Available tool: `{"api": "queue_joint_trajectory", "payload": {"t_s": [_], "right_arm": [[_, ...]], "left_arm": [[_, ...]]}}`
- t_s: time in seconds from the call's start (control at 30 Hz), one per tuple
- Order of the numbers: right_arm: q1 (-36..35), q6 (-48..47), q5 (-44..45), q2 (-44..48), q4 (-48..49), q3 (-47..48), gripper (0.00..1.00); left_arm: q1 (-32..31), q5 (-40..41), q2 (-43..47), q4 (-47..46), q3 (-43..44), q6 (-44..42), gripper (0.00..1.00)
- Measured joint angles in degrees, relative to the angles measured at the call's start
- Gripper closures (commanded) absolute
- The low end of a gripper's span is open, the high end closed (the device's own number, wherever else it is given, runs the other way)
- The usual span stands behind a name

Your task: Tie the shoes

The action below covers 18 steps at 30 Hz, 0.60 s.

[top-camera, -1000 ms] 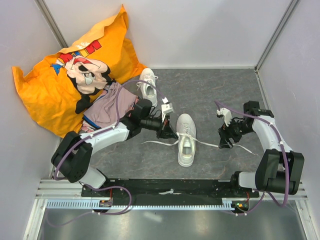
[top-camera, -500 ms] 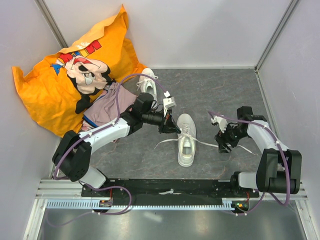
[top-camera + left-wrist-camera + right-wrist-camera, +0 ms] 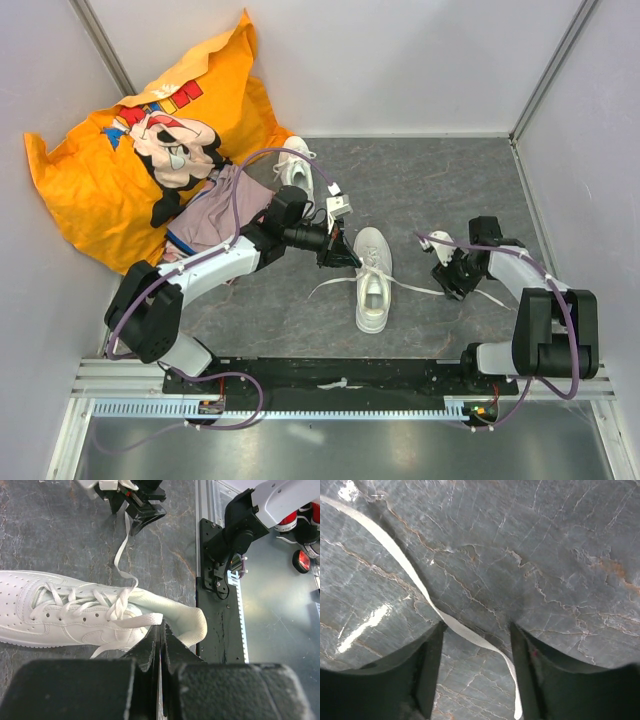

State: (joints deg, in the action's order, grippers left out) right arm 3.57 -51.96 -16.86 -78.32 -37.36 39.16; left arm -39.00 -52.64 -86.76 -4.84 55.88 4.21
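I'd say we've barely started: left jaws pinched shut on one lace point(image 3: 141, 621) of the near sneaker point(image 3: 372, 285) mid-surface point(image 3: 420, 190), right jaws part-open astride its other lace point(image 3: 420, 592), only a first half-knot tied, and the second sneaker point(image 3: 293, 170) lying unlaced-looking by the purplish garment point(image 3: 215, 215).

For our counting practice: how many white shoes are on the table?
2. One shoe lies mid-table; the other shoe lies farther back beside the orange cushion, partly hidden by the left arm.
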Motion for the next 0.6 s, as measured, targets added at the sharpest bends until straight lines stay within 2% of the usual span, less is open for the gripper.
{"api": "queue_joint_trajectory", "payload": {"t_s": [0.1,0.13,0.2,0.4,0.57,0.6], "right_arm": [[-0.11,-0.31,0.37,0.13,0.31,-0.24,0.63],[-0.24,-0.48,0.37,0.26,0.26,-0.37,0.79],[-0.59,-0.90,0.46,0.63,-0.02,-0.59,0.99],[-0.63,2.21,-0.46,-0.17,-3.06,2.99,1.00],[-1.07,9.68,-7.61,-2.86,-7.56,21.51,1.00],[-1.57,12.11,-10.56,-4.07,-6.93,28.41,1.00]], "left_arm": [[0.00,0.00,0.00,0.00,0.00,-0.02,0.98],[0.00,0.00,0.00,0.00,0.00,-0.02,0.98],[0.00,0.00,0.00,0.00,0.00,-0.07,0.98],[0.00,0.00,0.00,0.02,0.00,-1.05,0.98],[0.00,-0.04,0.00,0.02,0.00,-1.51,0.98],[0.00,-0.04,0.00,0.02,0.00,-1.62,0.98]]}}
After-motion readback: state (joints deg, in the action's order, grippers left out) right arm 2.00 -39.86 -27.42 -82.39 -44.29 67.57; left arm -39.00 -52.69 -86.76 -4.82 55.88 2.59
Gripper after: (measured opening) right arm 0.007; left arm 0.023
